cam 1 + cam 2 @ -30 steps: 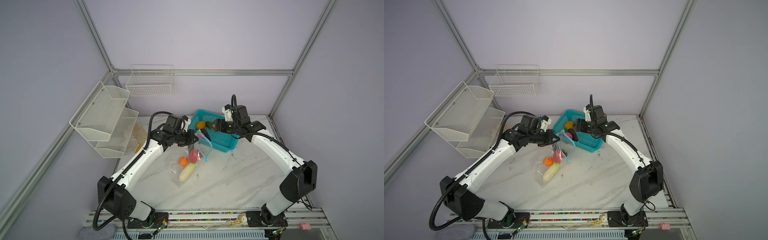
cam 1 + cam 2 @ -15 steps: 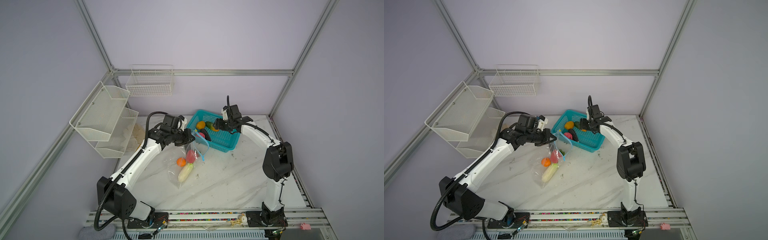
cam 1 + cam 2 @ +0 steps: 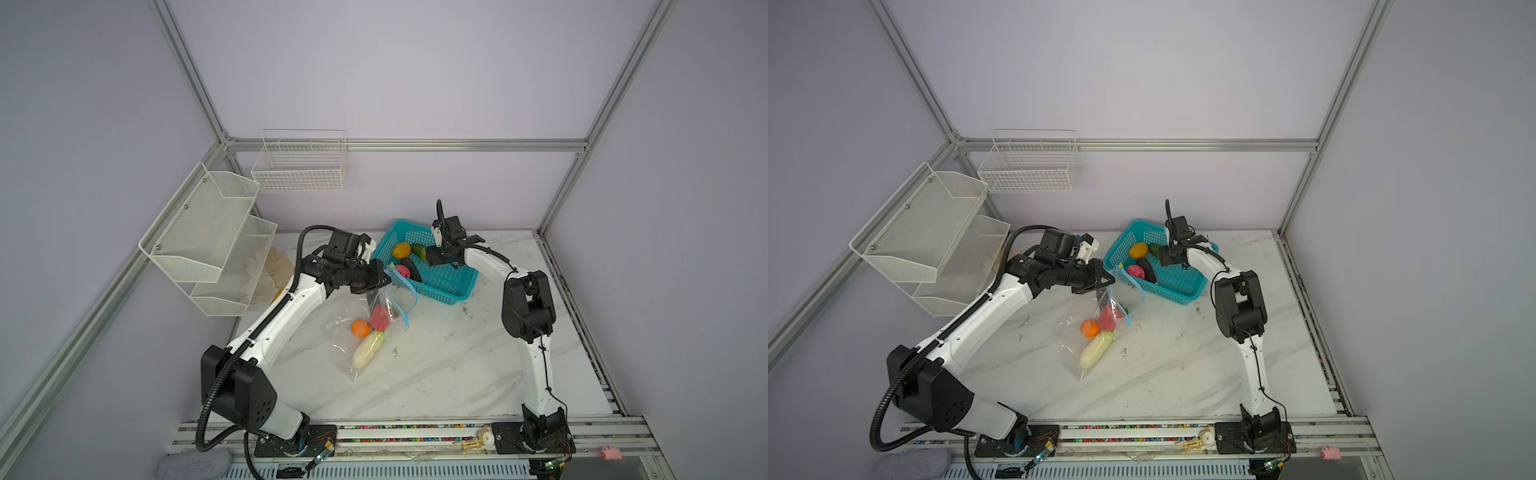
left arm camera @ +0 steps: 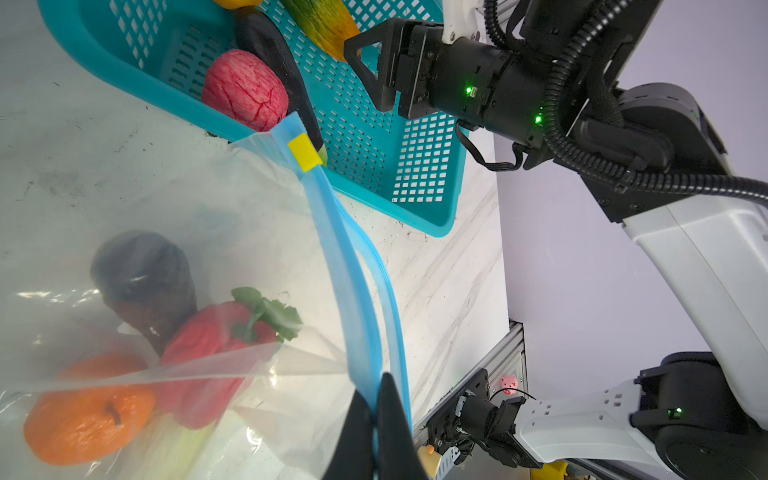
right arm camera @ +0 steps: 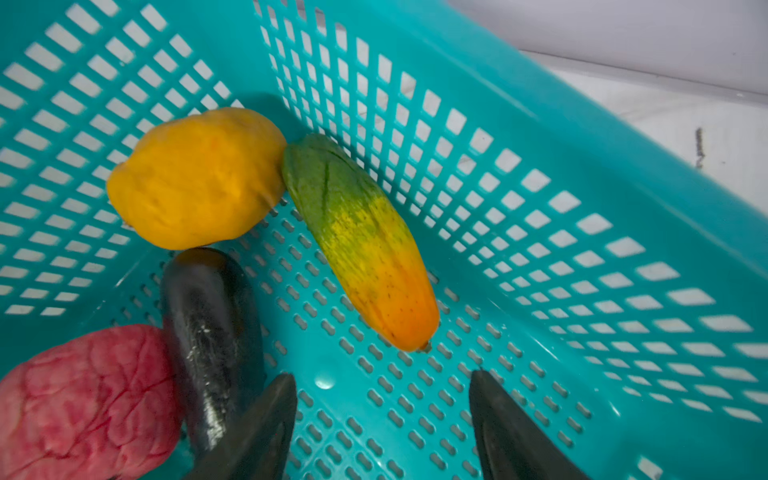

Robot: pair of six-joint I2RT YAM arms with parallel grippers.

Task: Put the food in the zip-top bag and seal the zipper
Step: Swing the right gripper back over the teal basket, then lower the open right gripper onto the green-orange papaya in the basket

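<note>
Change vs. one second back: the right arm's elbow has folded in from far out beside the teal basket (image 3: 440, 297) to nearly upright, close to it. The right hand (image 5: 382, 378) has stayed over the basket. The left arm, the bag and its contents have hardly shifted.

Right hand: fingers spread, nothing between them, tips low over the basket floor, just short of the orange end of the cucumber (image 5: 365, 245). One finger lies alongside the eggplant (image 5: 212, 324); contact cannot be told. Also in the basket: the mango (image 5: 199, 178) touching the cucumber's green end, and a pink-red piece (image 5: 83, 399) against the eggplant.

Left hand (image 4: 376, 399): fingers pressed together, pinching one lip of the zipper (image 4: 336, 257); the other lip bows away, so the mouth is open. The yellow slider tab (image 4: 304, 152) sits at the zipper end nearest the basket.

The zip-top bag (image 3: 340, 328) hangs from that pinch just in front of the basket, its lower part on the bench (image 3: 436, 365). Inside: orange (image 3: 360, 328), white radish (image 3: 368, 349), red pepper (image 4: 208, 345), second eggplant (image 4: 145, 282).

Markings: small white print on the left arm (image 3: 316, 261), too small to read.
</note>
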